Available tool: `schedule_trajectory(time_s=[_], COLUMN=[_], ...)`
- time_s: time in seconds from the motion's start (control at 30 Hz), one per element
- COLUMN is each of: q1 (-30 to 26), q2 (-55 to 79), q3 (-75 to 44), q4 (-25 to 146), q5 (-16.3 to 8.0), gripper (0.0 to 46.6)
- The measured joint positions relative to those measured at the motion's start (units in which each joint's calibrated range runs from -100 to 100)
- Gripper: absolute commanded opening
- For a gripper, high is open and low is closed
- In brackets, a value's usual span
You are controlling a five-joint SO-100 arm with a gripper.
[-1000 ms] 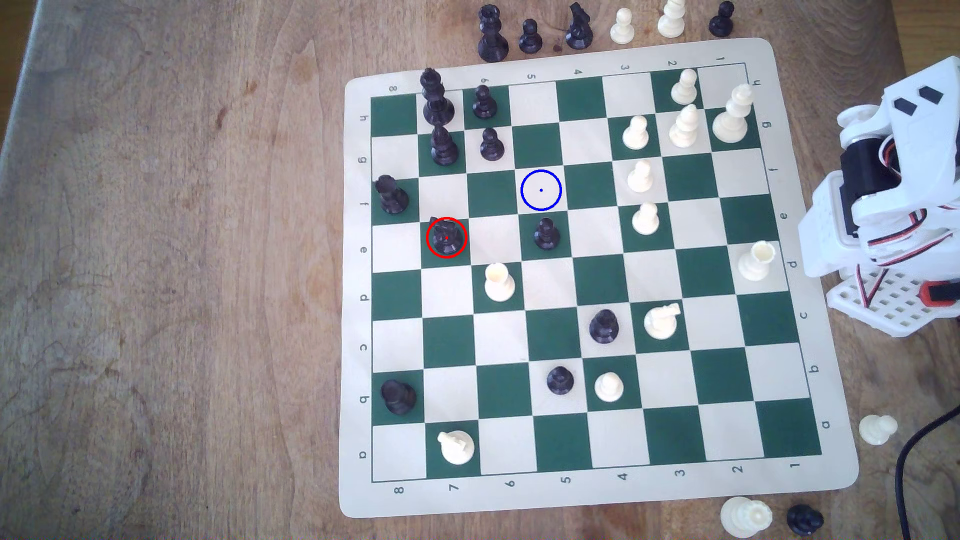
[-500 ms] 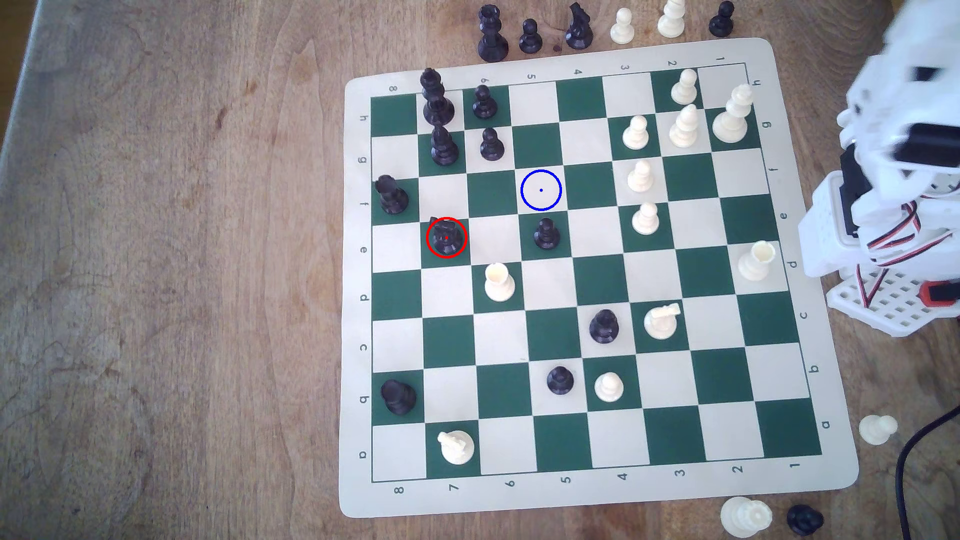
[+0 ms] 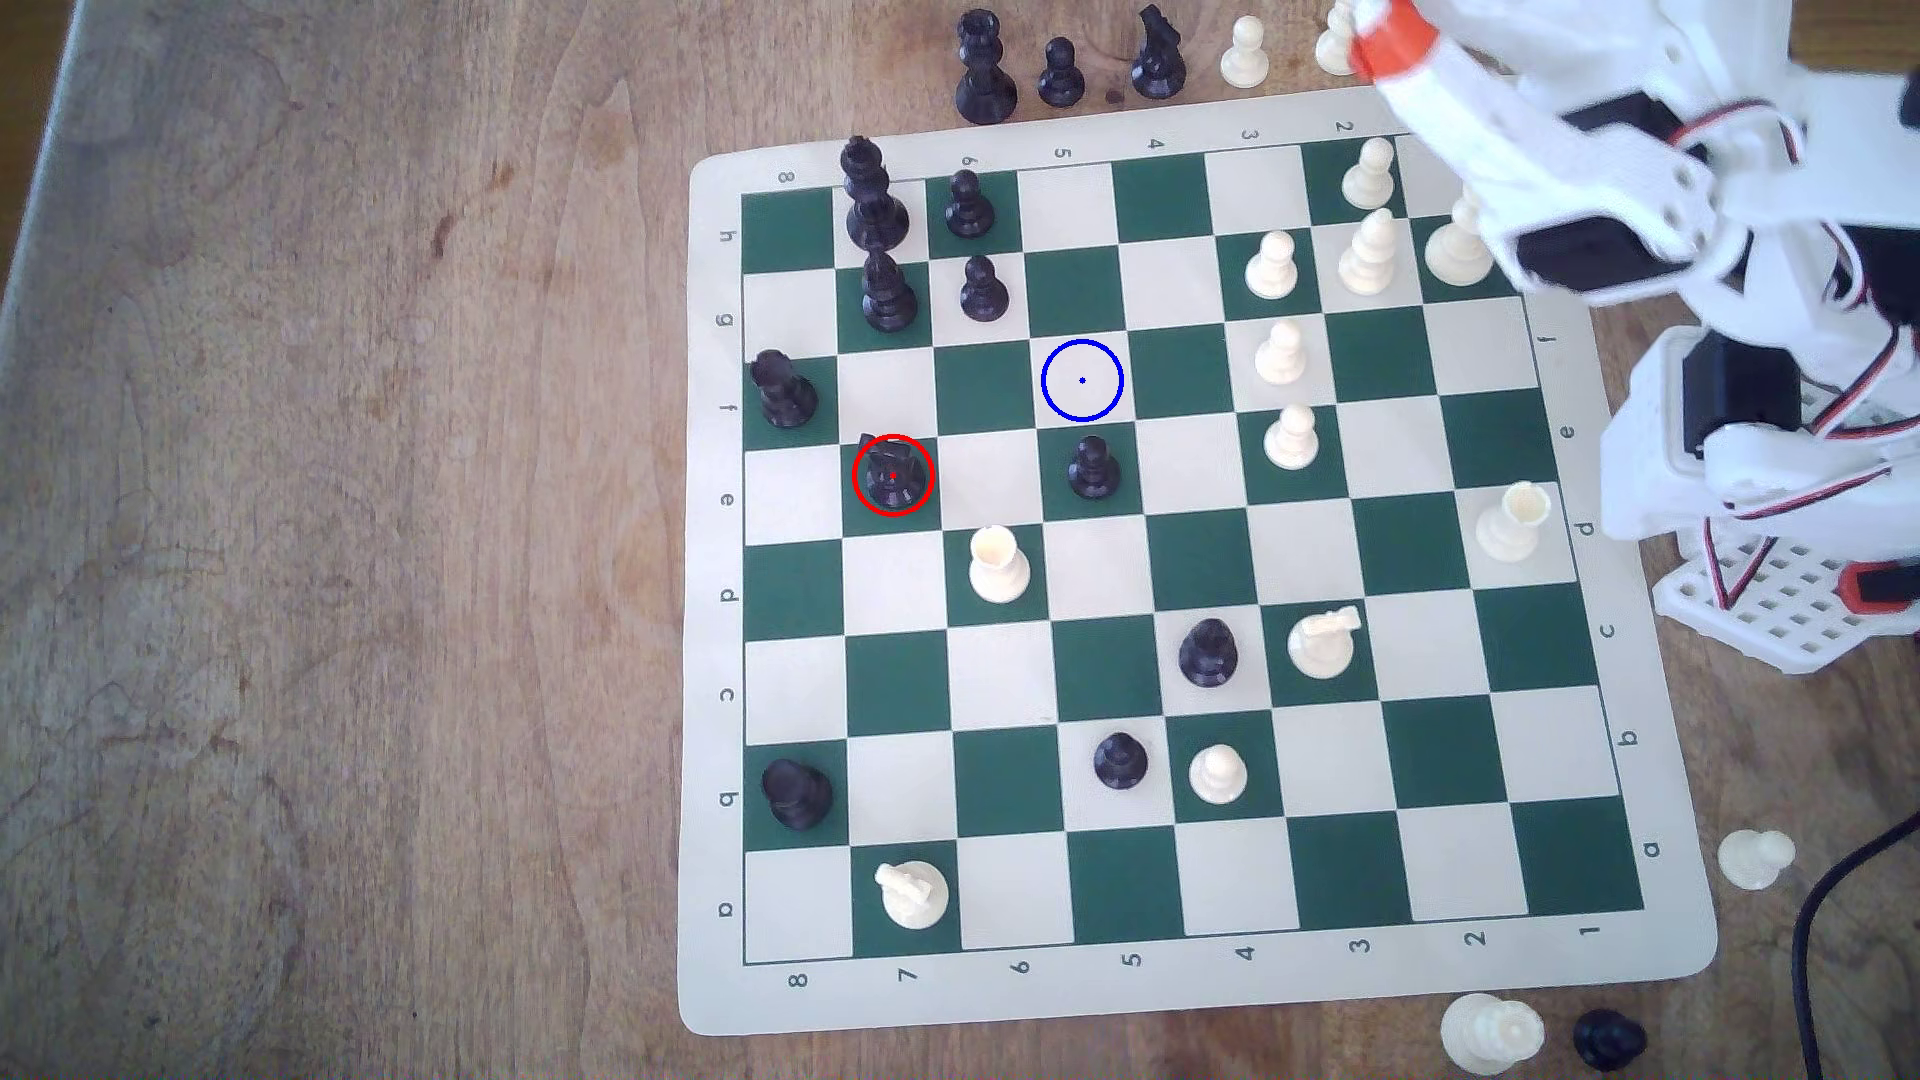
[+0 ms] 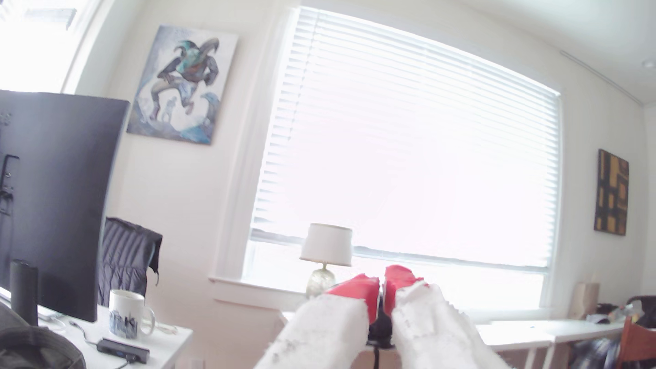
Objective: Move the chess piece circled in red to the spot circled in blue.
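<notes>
1. Gripper [image 4: 380,284]: in the wrist view the two red-tipped fingers [image 4: 358,287] stand almost together, a thin gap between them, and they hold nothing. The camera looks out at a window and a lamp, so the tool is raised and pointed away from the board.
2. Gripper [image 3: 1387,36] in the exterior view: its orange tip sits at the upper right, above the board's far corner and over the white pieces there, well apart from the task's piece.
3. Black knight [image 3: 891,478]: upright on a green square, ringed in red, toward the exterior view's left side of the chessboard [image 3: 717,623].
4. Target square [image 3: 1082,380]: a bare cream square ringed in blue, up and to the exterior view's right of the knight.
5. Black pawn [image 3: 1092,467]: just beside the target square.
6. Judged risks: the arm must cross the board, so a low sweep could topple the white pawns [image 3: 1288,436] in its path. Fingers left this narrow would push the knight over. The irregular head may slip in a high pinch.
</notes>
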Motion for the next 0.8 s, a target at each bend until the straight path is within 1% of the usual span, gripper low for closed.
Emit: schedule_trajectory(time_s=[0.07,0.13,0.17,0.3,0.33,0.43,0.5,0.6,0.63,0.7,0.73,0.77,0.8], q1=[0.07,0.07,0.07,-1.4,-1.92,-2.29,-1.62,-0.15,0.44,0.22,-0.07,-0.74,-1.03], q2=[0.34,1.93,3.02,9.38,12.9,17.85,23.71,29.16,32.84,35.78,38.12,43.07,45.25], q3=[-1.27,-2.62,-3.61,-7.86,-12.2,-18.53,-26.75,-32.99,-36.69,-39.67,-41.66,-46.45,-48.53], q4=[4.38,7.17,8.61,14.98,20.64,30.36,37.21,41.27,43.35,45.1,46.53,49.24,49.88], q5=[0.1,-0.49,-0.68,-1.42,-2.49,-3.13,-3.61,-4.59,-5.32,-6.01,-6.54,-7.86,-8.4], gripper=[0.2,1.4,0.4,0.4,0.4,0.4,0.4,0.5,0.5,0.5,0.5,0.5,0.5])
